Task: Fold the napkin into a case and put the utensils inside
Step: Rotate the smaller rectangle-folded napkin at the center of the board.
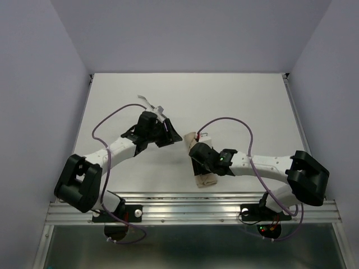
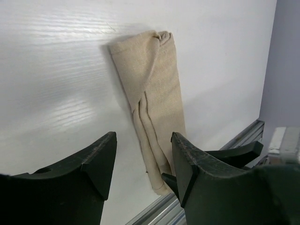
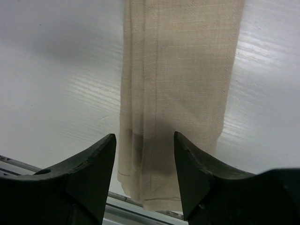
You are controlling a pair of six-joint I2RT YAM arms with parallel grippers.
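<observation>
Now: case (image 3: 178, 70) folded, utensils (image 1: 151, 102) pending

Nearest, the case lies at the bench (image 1: 235, 101) front edge. Above it the right end effector (image 3: 144, 140), beside it the left end effector (image 2: 143, 140): both open, empty. Beyond the case lie the utensils; fetching them looks next.

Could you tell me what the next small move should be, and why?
Probably swing the left claw toward the utensils: the napkin already lies folded narrow, that claw and the right claw stand open, empty, and the utensils lie outside it.
</observation>
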